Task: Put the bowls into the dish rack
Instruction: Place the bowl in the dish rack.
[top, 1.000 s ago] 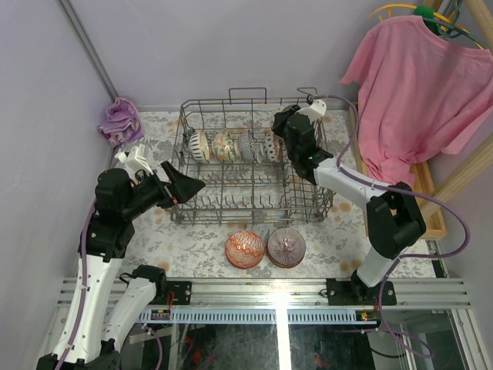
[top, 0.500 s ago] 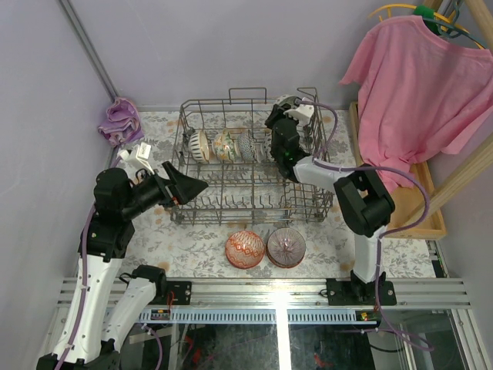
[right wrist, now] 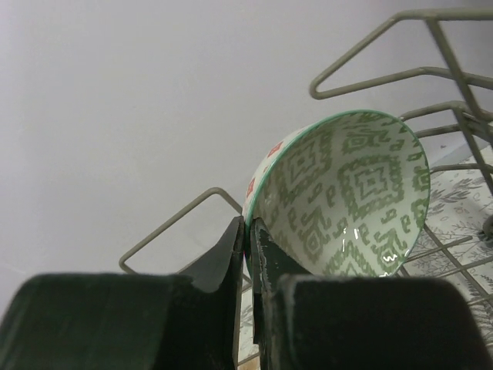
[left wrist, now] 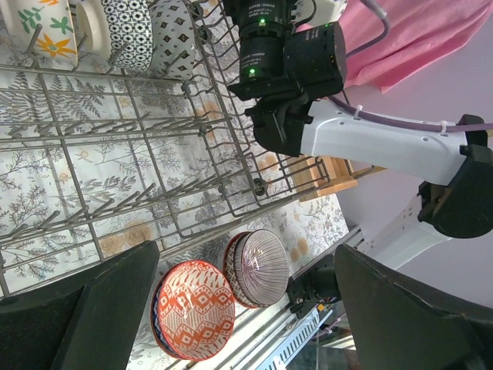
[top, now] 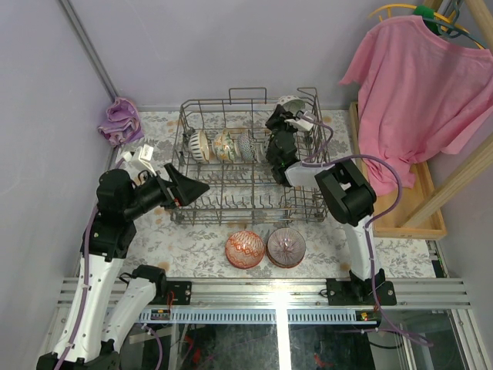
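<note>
The right gripper (right wrist: 246,231) is clamped on the rim of a green-patterned bowl (right wrist: 347,193), probably to keep it on edge for the tines. Only the top view places the bowl at the dish rack's (top: 254,206) far right corner. It also shows the left gripper (top: 189,187) spread wide and empty, and a red bowl (top: 245,249) and a purple bowl (top: 286,247) waiting in front.

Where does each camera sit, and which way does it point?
Top external: high behind the robot, looking down at the dish rack; left arm and right arm show.
Left wrist: left of the rack, looking across it toward the right arm; its open left gripper frames the bottom.
Right wrist: at the rack's far side, facing the wall; right gripper pinches a green-patterned bowl.
Shared: top and left wrist both show the red bowl.
</note>
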{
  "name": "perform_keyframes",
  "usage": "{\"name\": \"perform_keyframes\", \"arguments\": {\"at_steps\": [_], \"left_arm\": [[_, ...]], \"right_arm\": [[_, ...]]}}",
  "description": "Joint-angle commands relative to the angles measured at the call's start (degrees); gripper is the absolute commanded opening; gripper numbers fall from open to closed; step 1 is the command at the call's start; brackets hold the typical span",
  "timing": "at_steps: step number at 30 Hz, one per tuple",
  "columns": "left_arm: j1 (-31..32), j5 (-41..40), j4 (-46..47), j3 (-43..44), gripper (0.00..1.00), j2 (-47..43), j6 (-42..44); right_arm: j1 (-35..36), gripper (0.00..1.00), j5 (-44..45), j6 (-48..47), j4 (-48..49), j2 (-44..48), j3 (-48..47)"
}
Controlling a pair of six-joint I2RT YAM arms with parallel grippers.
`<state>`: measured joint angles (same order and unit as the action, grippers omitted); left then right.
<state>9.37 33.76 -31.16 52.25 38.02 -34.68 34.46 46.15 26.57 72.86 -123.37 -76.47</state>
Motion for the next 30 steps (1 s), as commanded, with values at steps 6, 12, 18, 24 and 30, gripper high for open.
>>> {"name": "perform_keyframes", "arguments": {"at_steps": [6,12,18,24,30], "left_arm": [[0.5,6.4,-1.8,-0.4,0.95,-0.4,-3.8],[0.5,6.5,-1.3,-0.6,0.95,-0.1,-3.9],[0.5,6.6,-0.8,-1.2,0.95,0.1,-3.9],[0.5,6.7,-0.2,-1.6,0.95,0.2,-4.1],[0.5,6.7,0.2,-1.8,0.95,0.5,-4.1]], "right_arm": [[-0.9,0.02,7.6,7.1,15.0,-1.1,3.6],[-1.1,0.02,9.3,7.3,16.9,-1.9,5.9],[-1.1,0.01,10.2,7.7,18.0,-3.1,7.5],[-1.1,0.01,9.6,8.3,18.8,-3.5,9.8],[-0.8,0.08,7.1,9.5,19.3,-3.0,11.9]]}}
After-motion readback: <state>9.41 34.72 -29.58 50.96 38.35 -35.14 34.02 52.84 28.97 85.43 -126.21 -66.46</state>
